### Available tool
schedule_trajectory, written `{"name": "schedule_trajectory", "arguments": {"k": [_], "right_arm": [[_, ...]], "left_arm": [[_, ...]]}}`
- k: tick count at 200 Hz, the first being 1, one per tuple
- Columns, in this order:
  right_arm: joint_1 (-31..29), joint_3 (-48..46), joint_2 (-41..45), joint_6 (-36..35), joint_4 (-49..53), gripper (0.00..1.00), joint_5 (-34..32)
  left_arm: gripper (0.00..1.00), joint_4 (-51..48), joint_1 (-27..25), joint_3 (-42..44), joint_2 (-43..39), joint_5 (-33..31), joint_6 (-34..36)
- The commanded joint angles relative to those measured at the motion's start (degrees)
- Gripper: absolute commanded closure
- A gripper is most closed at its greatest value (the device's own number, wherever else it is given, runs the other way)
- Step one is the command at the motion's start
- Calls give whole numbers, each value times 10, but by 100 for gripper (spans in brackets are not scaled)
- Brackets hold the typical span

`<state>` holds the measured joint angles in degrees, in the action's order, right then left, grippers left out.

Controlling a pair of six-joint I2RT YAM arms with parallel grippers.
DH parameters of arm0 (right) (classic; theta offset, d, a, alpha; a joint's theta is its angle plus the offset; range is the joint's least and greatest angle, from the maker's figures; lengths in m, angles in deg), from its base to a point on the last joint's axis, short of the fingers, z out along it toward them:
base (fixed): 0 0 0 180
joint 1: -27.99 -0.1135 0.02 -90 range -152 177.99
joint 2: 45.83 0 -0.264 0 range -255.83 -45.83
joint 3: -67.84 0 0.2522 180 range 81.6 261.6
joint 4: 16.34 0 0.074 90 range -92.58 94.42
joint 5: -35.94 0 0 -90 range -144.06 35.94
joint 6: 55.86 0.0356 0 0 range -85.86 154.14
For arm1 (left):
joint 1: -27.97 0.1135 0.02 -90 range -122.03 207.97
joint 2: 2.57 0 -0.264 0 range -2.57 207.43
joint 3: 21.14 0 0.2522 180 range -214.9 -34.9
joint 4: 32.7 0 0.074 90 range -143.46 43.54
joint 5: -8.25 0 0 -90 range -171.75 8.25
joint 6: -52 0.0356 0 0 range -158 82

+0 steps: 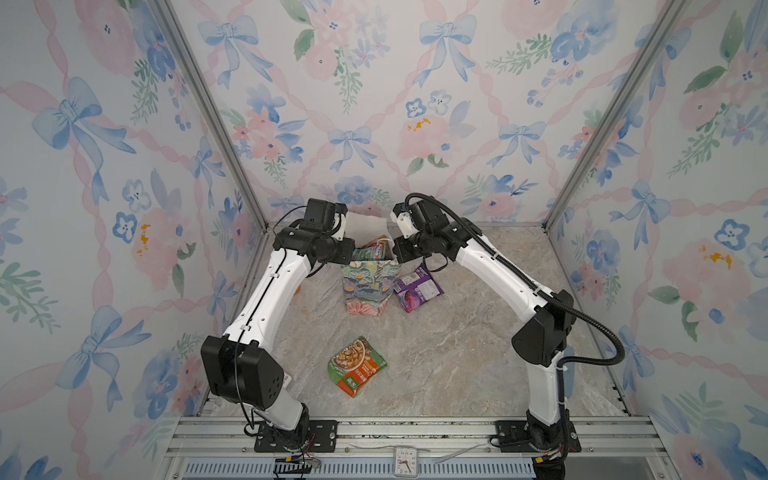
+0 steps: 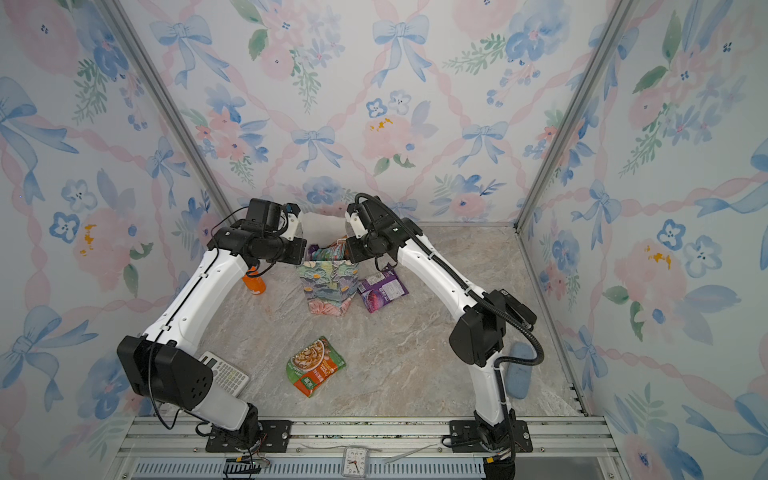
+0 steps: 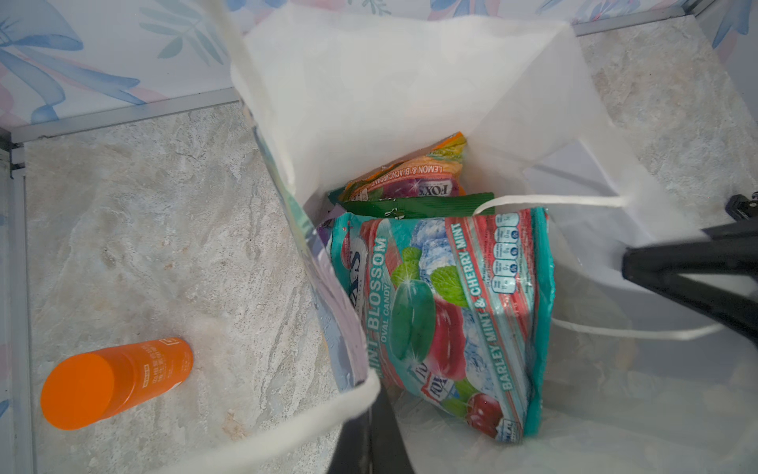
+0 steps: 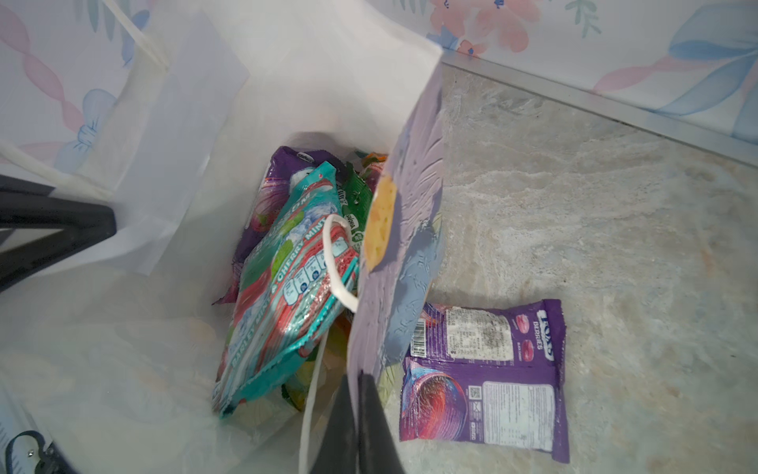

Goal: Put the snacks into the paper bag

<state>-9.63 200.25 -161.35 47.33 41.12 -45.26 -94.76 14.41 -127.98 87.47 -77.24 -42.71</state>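
Observation:
The paper bag (image 1: 368, 286) (image 2: 328, 286) stands upright at the back middle, mouth open. My left gripper (image 3: 375, 394) is shut on its left wall, and my right gripper (image 4: 358, 377) is shut on its right wall. Inside lie several snacks: a teal mint packet (image 3: 443, 320) (image 4: 287, 295) on top, a green one (image 3: 418, 205), a yellow-orange one (image 3: 414, 180) and a purple one (image 4: 283, 164). Another purple packet (image 1: 417, 289) (image 4: 484, 369) lies on the table against the bag's right side. A green-orange noodle packet (image 1: 356, 365) (image 2: 315, 365) lies nearer the front.
An orange-capped bottle (image 2: 254, 282) (image 3: 115, 381) lies left of the bag under the left arm. A calculator (image 2: 226, 374) sits at the front left and a blue pad (image 2: 519, 370) at the front right. A small clock (image 1: 404, 460) rests on the front rail.

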Motion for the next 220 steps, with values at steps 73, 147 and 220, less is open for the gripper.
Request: {"name": "schedule_trajectory", "arguments": {"k": [73, 147, 220], "right_arm": [[78, -173, 116, 104, -152, 62, 72], [4, -27, 99, 0, -57, 45, -22], [-57, 121, -8, -30, 66, 39, -26]], "left_arm": [[100, -4, -1, 7, -15, -4, 7], [100, -4, -1, 2, -10, 6, 6], [100, -3, -1, 5, -16, 8, 6]]}}
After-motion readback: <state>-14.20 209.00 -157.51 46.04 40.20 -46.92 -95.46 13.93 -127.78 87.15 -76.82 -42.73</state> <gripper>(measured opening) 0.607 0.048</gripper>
